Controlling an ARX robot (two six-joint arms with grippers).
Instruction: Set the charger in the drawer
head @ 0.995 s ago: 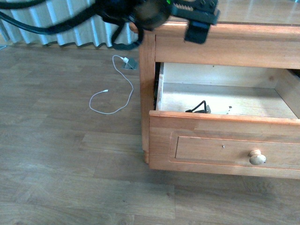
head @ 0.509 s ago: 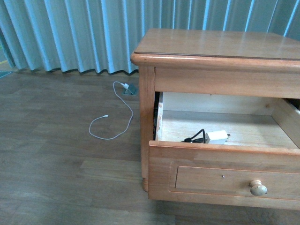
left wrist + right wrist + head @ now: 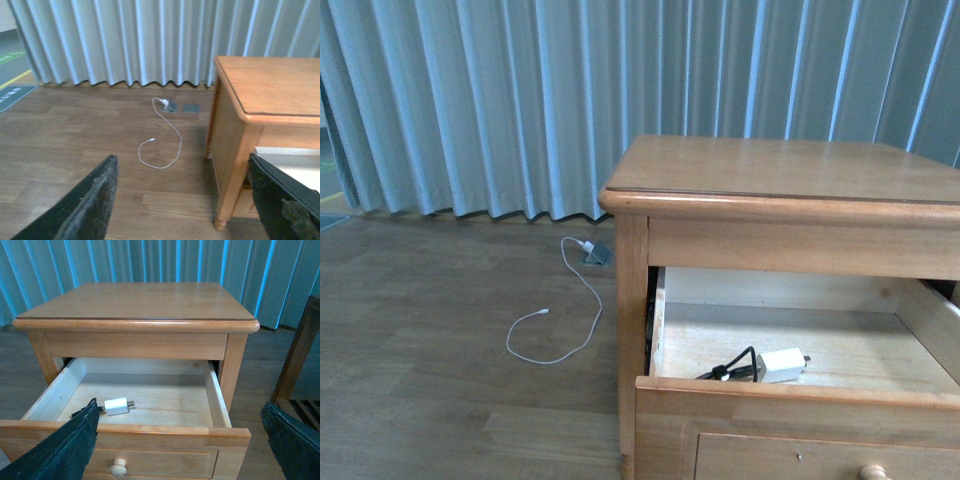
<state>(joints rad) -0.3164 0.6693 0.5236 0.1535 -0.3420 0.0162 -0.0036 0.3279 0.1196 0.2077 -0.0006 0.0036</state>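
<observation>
The left gripper (image 3: 182, 159) is spread wide, with nothing between its dark fingers (image 3: 95, 200). The right gripper (image 3: 179, 407) is just as wide and empty. The charger (image 3: 116, 406) lies flat on the pale inner surface of the pulled-out drawer (image 3: 150, 432), close to the front edge and nearer the left front corner, with its black cable (image 3: 732, 368) bunched beside it. A white cable (image 3: 582, 300) trails over the wood floor (image 3: 440, 330) beside the nightstand (image 3: 790, 165).

Wood-plank floor (image 3: 420, 400), white cable (image 3: 598, 305) looped on it, nightstand (image 3: 770, 180) standing beside
</observation>
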